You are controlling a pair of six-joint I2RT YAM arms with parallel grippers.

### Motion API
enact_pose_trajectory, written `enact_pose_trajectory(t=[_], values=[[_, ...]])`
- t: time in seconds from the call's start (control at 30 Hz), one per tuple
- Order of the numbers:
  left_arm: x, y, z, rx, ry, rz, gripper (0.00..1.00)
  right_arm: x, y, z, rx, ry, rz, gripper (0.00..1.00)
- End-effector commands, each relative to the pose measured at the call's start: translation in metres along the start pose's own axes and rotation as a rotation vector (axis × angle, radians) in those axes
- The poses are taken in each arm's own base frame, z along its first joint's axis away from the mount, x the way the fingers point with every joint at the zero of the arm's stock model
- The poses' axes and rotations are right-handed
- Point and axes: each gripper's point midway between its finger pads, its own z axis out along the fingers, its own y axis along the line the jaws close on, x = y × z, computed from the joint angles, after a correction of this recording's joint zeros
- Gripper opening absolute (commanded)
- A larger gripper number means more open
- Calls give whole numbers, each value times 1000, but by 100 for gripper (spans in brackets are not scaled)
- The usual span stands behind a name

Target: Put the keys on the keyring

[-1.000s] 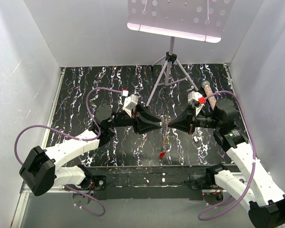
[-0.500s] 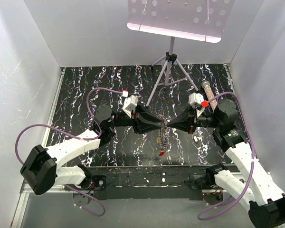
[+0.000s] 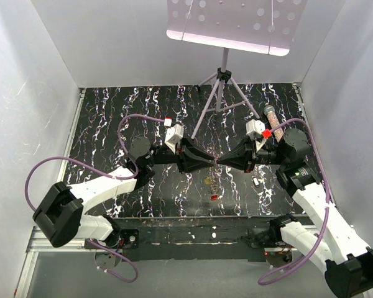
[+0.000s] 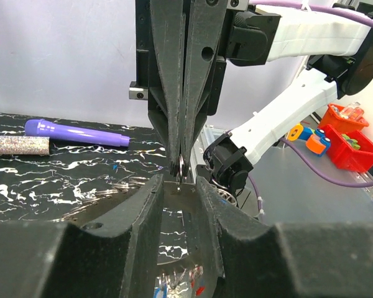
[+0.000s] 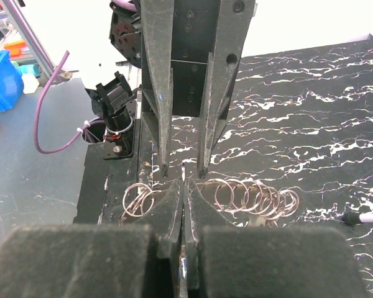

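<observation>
My two grippers meet tip to tip above the middle of the black marbled table [image 3: 112, 112]. My right gripper [image 3: 219, 162] is shut on a thin ring of the keyring; the ring shows edge-on between its tips in the right wrist view [image 5: 184, 183]. The keyring [image 5: 248, 198] is a row of overlapping metal rings spreading to both sides behind those tips; it also shows in the left wrist view [image 4: 105, 186]. My left gripper [image 4: 178, 186] is open, with one finger on each side of the right tips. Blurred keys [image 4: 174, 282] with red and blue heads show below. A strand with a red piece [image 3: 214, 196] sits under the grippers.
A tripod stand [image 3: 221, 93] holding a pale board stands at the back middle. A purple marker [image 4: 74, 133] and a glittery stick [image 4: 18, 146] lie on the far right side. A pale tripod leg stands nearby. White walls enclose three sides.
The left arm has edged to the right, and its open fingers have closed a little around the right gripper's tips. The strand with the red piece has shifted slightly towards the grippers.
</observation>
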Motion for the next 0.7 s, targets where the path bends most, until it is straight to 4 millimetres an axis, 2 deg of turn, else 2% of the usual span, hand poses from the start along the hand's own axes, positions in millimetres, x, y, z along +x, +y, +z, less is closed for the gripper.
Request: enact_pose_trajectory(t=[0.0, 0.27, 0.67], values=[[-10, -4, 2, 28, -31, 24, 26, -17, -1, 0, -5, -37, -74, 1], [-6, -5, 2, 34, -23, 9, 22, -16, 0, 0, -4, -37, -63, 1], [2, 1, 2, 16, -3, 7, 23, -18, -1, 1, 0, -42, -52, 1]])
